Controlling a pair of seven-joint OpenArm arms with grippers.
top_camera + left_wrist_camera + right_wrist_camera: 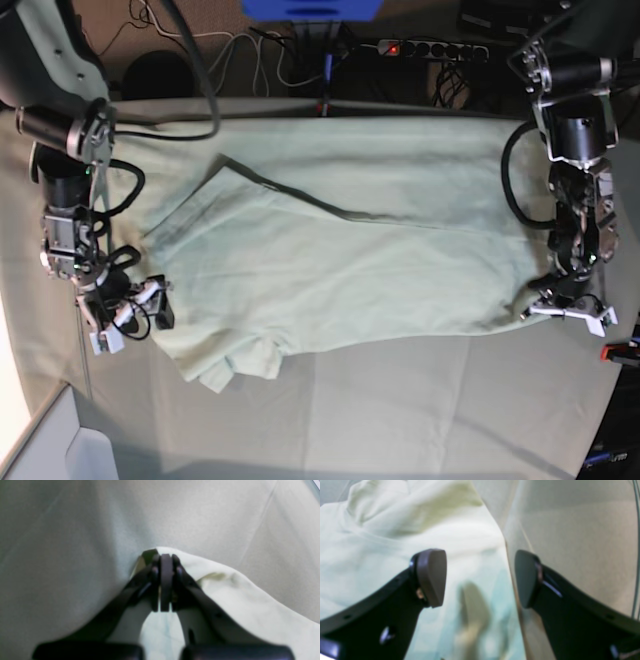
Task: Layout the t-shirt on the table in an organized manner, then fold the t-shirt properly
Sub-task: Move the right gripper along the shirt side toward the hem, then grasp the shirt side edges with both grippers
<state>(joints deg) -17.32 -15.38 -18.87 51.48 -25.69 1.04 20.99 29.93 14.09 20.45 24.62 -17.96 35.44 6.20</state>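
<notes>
The right end effector (pixel 480 577) stands with its jaws wide apart over the edge of the t-shirt (pixel 340 260), gripping nothing. The left end effector (pixel 165 562) is pinched together on the shirt's far edge. The shirt lies spread across the table (pixel 420 410), with one sleeve bunched near the front. With only one side held, any pull from the left could drag the whole shirt sideways and crease it. A careless re-grip on the right might also catch the table's cloth cover.

The right gripper (pixel 480 577) stands with its jaws wide apart, nothing between them. The pale mint t-shirt (pixel 382 542) fills the nine-o'clock side, its edge running down between the fingertips. Grey-green table (pixel 582 542) cloth lies toward three o'clock.
</notes>
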